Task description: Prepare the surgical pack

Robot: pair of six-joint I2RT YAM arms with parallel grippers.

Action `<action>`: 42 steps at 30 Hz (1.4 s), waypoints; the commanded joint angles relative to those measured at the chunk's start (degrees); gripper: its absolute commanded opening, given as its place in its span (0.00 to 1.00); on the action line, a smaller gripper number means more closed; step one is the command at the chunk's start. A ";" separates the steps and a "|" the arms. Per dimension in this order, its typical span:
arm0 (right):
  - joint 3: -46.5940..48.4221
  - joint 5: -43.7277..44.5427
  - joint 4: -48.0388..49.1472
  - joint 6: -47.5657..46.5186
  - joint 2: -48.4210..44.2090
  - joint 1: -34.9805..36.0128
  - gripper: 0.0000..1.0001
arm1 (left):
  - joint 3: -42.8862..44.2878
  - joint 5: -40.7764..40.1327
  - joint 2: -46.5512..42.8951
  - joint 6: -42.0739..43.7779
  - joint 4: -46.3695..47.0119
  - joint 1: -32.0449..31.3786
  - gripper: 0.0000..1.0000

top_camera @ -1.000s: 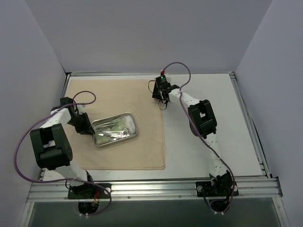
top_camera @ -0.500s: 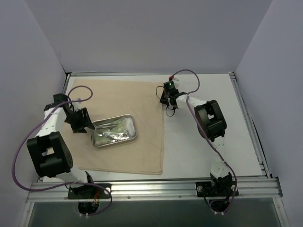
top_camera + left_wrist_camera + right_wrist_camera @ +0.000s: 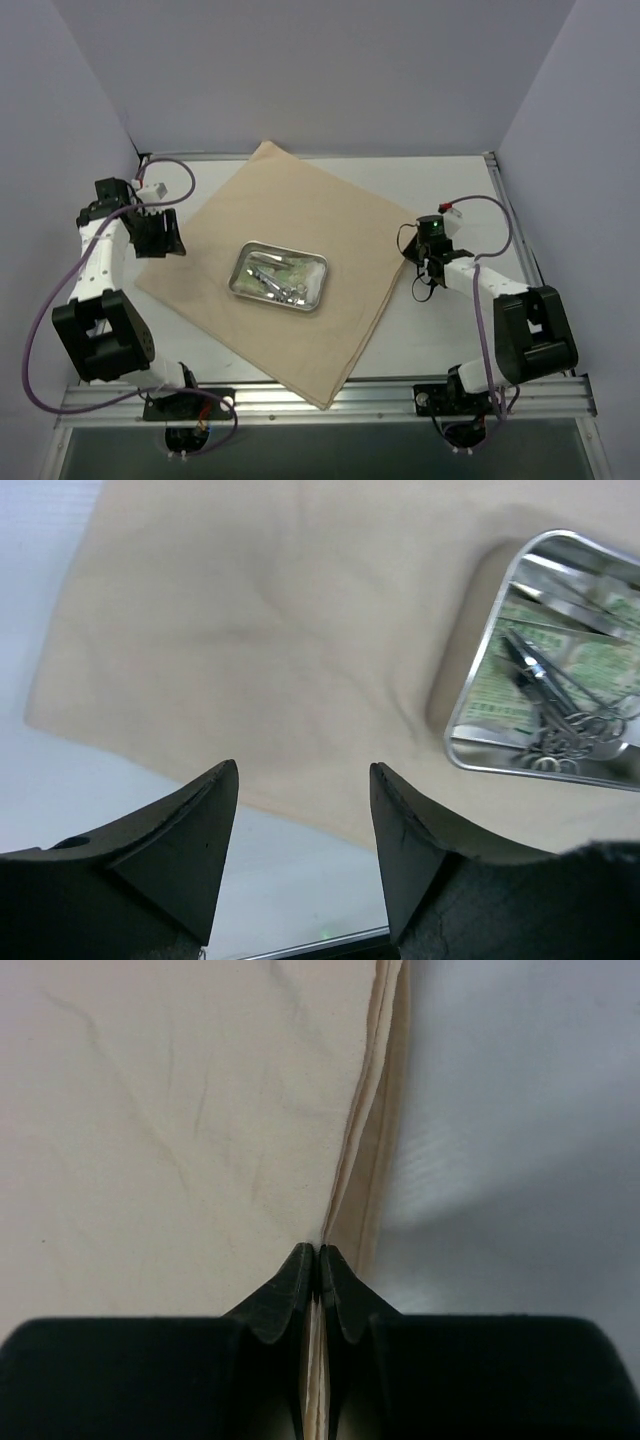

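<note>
Right pincer [image 3: 318,1260] is squeezed shut on the hem of the cloth [image 3: 290,210], at the cloth's 3 o'clock corner, with the fabric caught between its tips. Left pincer [image 3: 302,770] stands wide and holds nothing. It hovers over the cloth's 9 o'clock edge, where the fabric meets the bare table [image 3: 460,190].

From above, the cloth lies flat as a diamond. The tray [image 3: 238,280] sits at its middle and holds the forceps [image 3: 560,705] and the green packets [image 3: 590,660].

The likely trouble is in folding that held corner toward 9 o'clock. The grip is only on the thin hem, so a quick pull could slip it free. A low sweep could catch the tray's rim, shoving it off centre or tipping the tools out. Tugging sideways with the far side unheld may also drag the whole cloth, tray and all, across the table.
</note>
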 commanded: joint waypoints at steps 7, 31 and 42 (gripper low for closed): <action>-3.08 8.96 -14.91 -0.98 -22.34 -2.37 0.65 | 4.27 -3.49 7.30 8.97 0.43 6.22 0.63; 21.55 -11.86 -11.05 -16.81 20.19 -15.91 0.56 | -4.08 -13.25 13.54 13.37 10.45 10.97 0.64; 6.27 -13.27 1.94 -8.47 11.42 -26.88 0.00 | -4.78 -15.00 15.83 13.11 14.67 8.69 0.58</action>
